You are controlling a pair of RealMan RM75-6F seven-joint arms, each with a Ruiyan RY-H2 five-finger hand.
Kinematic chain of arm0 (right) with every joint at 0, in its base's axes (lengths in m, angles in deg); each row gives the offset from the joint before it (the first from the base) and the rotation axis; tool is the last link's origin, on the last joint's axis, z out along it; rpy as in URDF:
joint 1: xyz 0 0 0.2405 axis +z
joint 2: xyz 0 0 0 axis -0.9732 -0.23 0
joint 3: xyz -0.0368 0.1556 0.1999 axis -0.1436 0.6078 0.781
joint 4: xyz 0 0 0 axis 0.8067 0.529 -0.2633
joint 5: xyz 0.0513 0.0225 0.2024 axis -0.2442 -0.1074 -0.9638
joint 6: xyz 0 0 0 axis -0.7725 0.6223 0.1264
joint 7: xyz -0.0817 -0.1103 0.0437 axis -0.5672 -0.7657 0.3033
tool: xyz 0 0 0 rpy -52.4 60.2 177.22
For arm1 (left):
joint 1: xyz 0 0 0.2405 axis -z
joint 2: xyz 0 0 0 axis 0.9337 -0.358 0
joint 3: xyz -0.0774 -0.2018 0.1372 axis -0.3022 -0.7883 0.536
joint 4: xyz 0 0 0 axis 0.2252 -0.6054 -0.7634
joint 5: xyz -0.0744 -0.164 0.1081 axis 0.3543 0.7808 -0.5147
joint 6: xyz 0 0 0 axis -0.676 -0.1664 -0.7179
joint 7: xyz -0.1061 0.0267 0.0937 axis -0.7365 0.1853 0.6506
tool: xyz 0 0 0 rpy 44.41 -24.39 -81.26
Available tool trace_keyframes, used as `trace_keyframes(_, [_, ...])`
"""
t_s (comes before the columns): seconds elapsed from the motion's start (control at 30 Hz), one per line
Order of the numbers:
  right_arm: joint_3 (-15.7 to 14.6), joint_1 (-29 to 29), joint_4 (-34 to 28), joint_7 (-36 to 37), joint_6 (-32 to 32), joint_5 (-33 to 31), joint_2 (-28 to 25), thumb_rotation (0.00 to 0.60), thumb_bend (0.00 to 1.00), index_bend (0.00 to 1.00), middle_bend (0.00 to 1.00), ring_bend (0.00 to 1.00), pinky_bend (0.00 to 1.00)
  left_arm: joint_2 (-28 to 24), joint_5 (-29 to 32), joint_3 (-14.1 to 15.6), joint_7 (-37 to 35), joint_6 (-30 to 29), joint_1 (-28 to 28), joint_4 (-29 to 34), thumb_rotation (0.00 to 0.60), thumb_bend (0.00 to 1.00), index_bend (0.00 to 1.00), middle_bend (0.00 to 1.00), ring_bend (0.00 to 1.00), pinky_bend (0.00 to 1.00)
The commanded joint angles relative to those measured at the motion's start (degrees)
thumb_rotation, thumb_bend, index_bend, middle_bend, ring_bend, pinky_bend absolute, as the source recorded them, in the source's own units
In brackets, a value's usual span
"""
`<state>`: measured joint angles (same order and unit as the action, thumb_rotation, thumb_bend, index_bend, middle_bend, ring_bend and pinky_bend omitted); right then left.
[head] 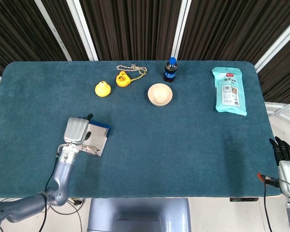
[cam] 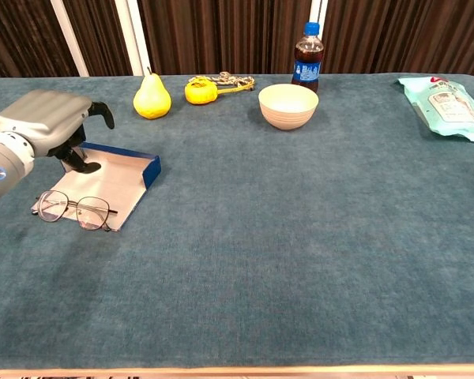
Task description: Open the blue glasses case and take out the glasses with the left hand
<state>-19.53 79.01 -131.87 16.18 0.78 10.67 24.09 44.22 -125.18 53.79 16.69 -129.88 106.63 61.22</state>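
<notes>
The blue glasses case [cam: 114,175] is lying open on the left part of the green table [cam: 300,237], its pale lining facing up and its blue rim running along the far and right edges. The glasses [cam: 75,210] are resting folded open at the near edge of the case, partly on the lining and partly over the cloth, just near of the left hand [cam: 43,118]. That hand is hovering over the far left corner of the case, back turned up, with dark fingertips [cam: 77,160] pointing down toward the lining; it is not holding the glasses, and its fingers are spread apart. In the head view the same hand [head: 76,130] is covering the left part of the case [head: 99,134], with the glasses [head: 89,150] showing just near of it. The right hand [head: 283,151] is hanging off the near right corner of the table, well apart from everything, fingers extended and holding nothing. A pear [cam: 152,98], a yellow toy with a cord [cam: 202,89], a bowl [cam: 288,106], a cola bottle [cam: 308,57] and a teal packet [cam: 446,106] are sitting along the far side.
</notes>
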Motion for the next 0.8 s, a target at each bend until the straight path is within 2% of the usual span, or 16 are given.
trace_keyframes(0.03, [0.0, 0.0, 0.6, -0.4, -0.3, 0.4, 0.1, 0.600, 0.16, 0.00, 0.00, 0.00, 0.21, -6.2, 1.7, 1.5, 1.6, 2.0, -2.2, 9.4, 0.600, 0.20, 0.36, 1.00, 0.93, 1.00])
trace_keyframes(0.2, [0.0, 0.0, 0.9, -0.5, -0.5, 0.5, 0.4, 0.600, 0.16, 0.00, 0.00, 0.00, 0.21, -13.0, 2.4, 4.0, 3.9, 2.7, -4.2, 18.1, 0.600, 0.23, 0.43, 1.00, 0.94, 1.00])
trace_keyframes(0.4, [0.0, 0.1, 0.8, -0.6, -0.4, 0.4, 0.4, 0.600, 0.16, 0.00, 0.00, 0.00, 0.21, -17.9, 2.9, 6.7, 4.5, 4.3, -5.5, 24.2, 0.600, 0.26, 0.47, 1.00, 0.94, 1.00])
trace_keyframes(0.63, [0.0, 0.0, 0.7, -0.5, -0.5, 0.4, 0.4, 0.600, 0.16, 0.00, 0.00, 0.00, 0.21, -17.8, 3.0, 8.1, 4.9, 5.3, -5.5, 24.9, 0.600, 0.31, 0.50, 1.00, 0.94, 1.00])
trace_keyframes(0.8, [0.0, 0.0, 0.7, -0.4, -0.4, 0.3, 0.3, 0.600, 0.16, 0.00, 0.00, 0.00, 0.21, -16.6, 3.4, 7.9, 5.1, 5.5, -5.1, 23.9, 0.600, 0.32, 0.51, 1.00, 0.94, 1.00])
